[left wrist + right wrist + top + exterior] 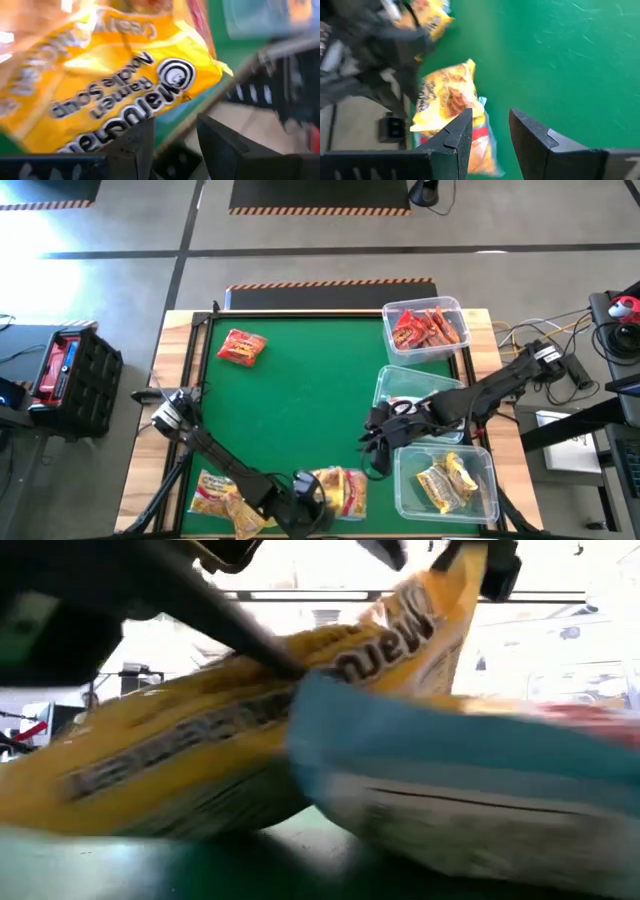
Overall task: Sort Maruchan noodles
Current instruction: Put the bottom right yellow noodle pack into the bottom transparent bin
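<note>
A small heap of noodle packets (340, 490) lies at the table's near edge. Its top yellow packet (115, 75) leans tilted on a blue-and-white one (460, 770). My left gripper (175, 127) is open at this heap (312, 498), with the yellow packet's edge beside one finger. My right gripper (491, 117) is open and hovers just right of the heap (375, 452), above bare green mat. It looks down on the yellow packet (447, 97). Another yellow packet (222, 495) lies near the left corner, and a red one (242, 347) lies far left. My left gripper has one finger (137, 142) right against the lower edge of the yellow packet (150, 117), coming in low from the table's left. The gap between the fingers shows no packet. Whether that finger touches the packet, I cannot tell.
Three clear bins stand along the right side. The far one (388, 330) holds red packets, the middle one (385, 385) is partly under my right arm, and the near one (405, 490) holds two yellow packets. Open green mat spans the table's middle.
</note>
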Robot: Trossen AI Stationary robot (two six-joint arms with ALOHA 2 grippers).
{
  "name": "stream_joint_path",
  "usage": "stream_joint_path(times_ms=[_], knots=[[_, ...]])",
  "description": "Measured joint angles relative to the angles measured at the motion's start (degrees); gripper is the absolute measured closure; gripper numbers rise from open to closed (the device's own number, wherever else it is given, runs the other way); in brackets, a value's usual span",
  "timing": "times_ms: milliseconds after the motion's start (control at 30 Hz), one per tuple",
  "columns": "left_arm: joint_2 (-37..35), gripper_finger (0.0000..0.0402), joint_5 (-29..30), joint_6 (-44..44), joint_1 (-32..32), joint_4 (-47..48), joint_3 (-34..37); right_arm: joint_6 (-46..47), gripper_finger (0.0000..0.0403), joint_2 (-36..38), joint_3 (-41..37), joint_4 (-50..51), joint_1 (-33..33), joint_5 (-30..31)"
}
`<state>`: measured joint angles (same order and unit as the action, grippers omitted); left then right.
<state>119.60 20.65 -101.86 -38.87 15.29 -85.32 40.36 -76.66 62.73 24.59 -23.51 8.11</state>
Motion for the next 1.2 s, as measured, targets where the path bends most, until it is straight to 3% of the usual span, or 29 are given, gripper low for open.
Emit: stream_joint_path(times_ms=[300,600,867,1067,1200], knots=[[0.0,0.0271,0.9,-0.6,5.7,11.7,0.0,-6.4,0.0286,-8.9,1.8,0.0,3.5,-0.5],[-4.6,0.0271,5.6,6.4,8.8,17.9,-0.1,-11.9,0.0286,-16.0,5.8,0.3,4.8,0.3],[-11.0,0.0271,13.0,-8.8,3.5,35.2,0.0,-12.3,0.0286,-16.4,8.5,5.9,4.8,-1.1],[-11.0,0.0271,13.3,-15.1,0.7,36.4,0.5,-13.3,0.0286,-13.0,9.2,7.9,4.8,2.1],[-10.8,0.0271,13.3,-20.6,-0.5,37.2,2.7,-17.8,0.0286,-13.1,8.9,-0.8,5.4,5.6]])
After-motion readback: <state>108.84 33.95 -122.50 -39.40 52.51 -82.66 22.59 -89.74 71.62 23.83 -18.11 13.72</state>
